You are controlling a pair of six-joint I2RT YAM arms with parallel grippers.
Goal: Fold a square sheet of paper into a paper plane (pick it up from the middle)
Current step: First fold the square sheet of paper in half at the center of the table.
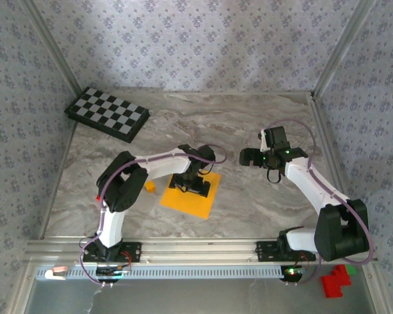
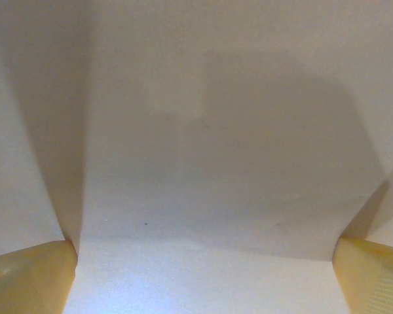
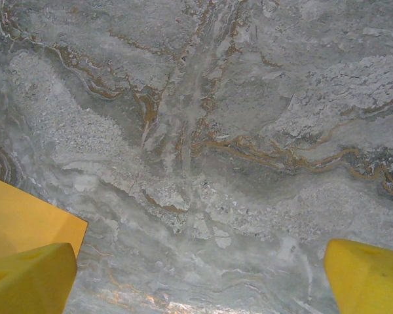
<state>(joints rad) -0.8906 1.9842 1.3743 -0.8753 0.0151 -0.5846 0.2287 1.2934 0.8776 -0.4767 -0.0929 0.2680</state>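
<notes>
One square sheet of paper (image 1: 195, 204) lies flat near the front middle of the bench (image 1: 249, 124). Its centre is hidden under the left claw (image 1: 191, 186), which stands wide over it. Up close the sheet looks washed-out pale with its edges cut off, and whether the fingertips (image 2: 26, 278) touch it is unclear. One small orange block (image 1: 150, 186) peeks out beside the left arm (image 1: 150, 163). One checkered board (image 1: 108, 114) sits far left. The right claw (image 1: 249, 157), also wide with nothing between its fingers, hangs over bare marble near the sheet's corner.
</notes>
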